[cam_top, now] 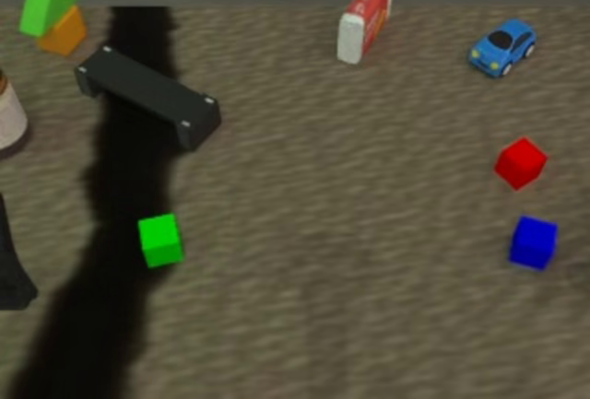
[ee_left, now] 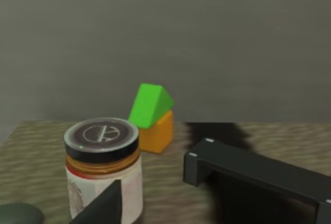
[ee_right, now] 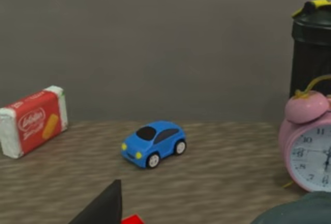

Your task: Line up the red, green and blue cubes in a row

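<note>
The green cube (cam_top: 160,240) lies left of centre in the top view, at the right edge of a broad dark shadow. On the right side the red cube (cam_top: 521,161) stands just behind the blue cube (cam_top: 533,242), a small gap between them. My left arm (cam_top: 13,275) rests at the left edge, well apart from the green cube. Only a dark tip of my left gripper (ee_left: 101,209) shows, in front of a jar. My right gripper (ee_right: 105,206) is outside the top view; its dark tip hangs beside a corner of the red cube (ee_right: 133,219).
A black bracket (cam_top: 147,95) lies behind the green cube. A green wedge (cam_top: 46,7) leans on an orange block (cam_top: 63,32) at the back left, near a jar (ee_left: 103,167). Also there: biscuit packet (cam_top: 364,17), blue toy car (cam_top: 502,47), pink alarm clock (ee_right: 310,149), black bin (ee_right: 310,48).
</note>
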{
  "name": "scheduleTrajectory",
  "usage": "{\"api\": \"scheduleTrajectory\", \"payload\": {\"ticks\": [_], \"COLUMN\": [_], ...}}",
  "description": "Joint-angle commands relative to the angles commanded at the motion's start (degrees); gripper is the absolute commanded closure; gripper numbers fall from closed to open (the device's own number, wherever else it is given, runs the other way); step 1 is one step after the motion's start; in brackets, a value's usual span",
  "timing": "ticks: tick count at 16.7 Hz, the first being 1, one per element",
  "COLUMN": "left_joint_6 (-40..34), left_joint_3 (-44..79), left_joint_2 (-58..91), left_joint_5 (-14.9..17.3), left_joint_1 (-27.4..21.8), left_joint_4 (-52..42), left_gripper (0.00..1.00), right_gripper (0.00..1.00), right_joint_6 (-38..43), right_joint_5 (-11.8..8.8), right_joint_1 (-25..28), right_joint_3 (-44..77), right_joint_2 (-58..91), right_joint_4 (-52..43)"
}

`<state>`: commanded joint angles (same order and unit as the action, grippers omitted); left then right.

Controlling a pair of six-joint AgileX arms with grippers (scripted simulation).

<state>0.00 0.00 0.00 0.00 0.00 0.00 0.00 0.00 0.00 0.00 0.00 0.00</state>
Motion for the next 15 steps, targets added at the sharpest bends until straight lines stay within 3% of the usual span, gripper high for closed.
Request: {"api": "scheduleTrajectory", "payload": {"ticks": [7, 15], "left_joint_6": [0.00, 0.00], "left_joint_3": [0.00, 0.00], "left_joint_2": [0.00, 0.00], "left_joint_5": [0.00, 0.00], "left_joint_1": [0.00, 0.00], "left_joint_4": [0.00, 0.00], "left_gripper": [0.00, 0.00], "right_gripper": [0.00, 0.00], "right_joint_6": [-2.15, -10.62], "right_joint_5": [-0.29, 0.00], "right_joint_1": [0.98, 3.48], "right_joint_3": [8.78, 46.06], "right_joint_2": [8.87, 52.87], "right_joint_4": [-5.65, -28.55]}}
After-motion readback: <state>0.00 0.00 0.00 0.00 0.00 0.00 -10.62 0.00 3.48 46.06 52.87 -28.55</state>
